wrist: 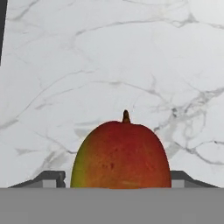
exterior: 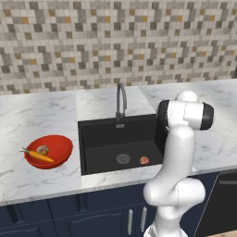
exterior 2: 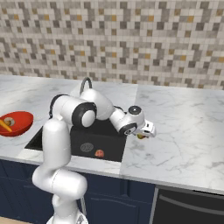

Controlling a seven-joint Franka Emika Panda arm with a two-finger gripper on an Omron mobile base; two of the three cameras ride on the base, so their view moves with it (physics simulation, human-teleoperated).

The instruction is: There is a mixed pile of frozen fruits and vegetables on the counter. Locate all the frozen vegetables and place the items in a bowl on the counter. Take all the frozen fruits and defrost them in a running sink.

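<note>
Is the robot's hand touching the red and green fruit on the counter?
Cannot tell. In the hand view the fruit sits between the two fingertips, with a gap on the left but none clear on the right. In the right base view the gripper covers it.

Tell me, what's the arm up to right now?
Gripper down on counter, jaws either side of a red-green fruit, grip unconfirmed. Carrot in bowl. One reddish fruit in sink.

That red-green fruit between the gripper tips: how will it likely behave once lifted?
The fruit looks rounded and smooth, so it may slip or twist between the gripper tips. It probably stays rigid, showing no dents. Set on the flat counter, it would likely stay put.
</note>
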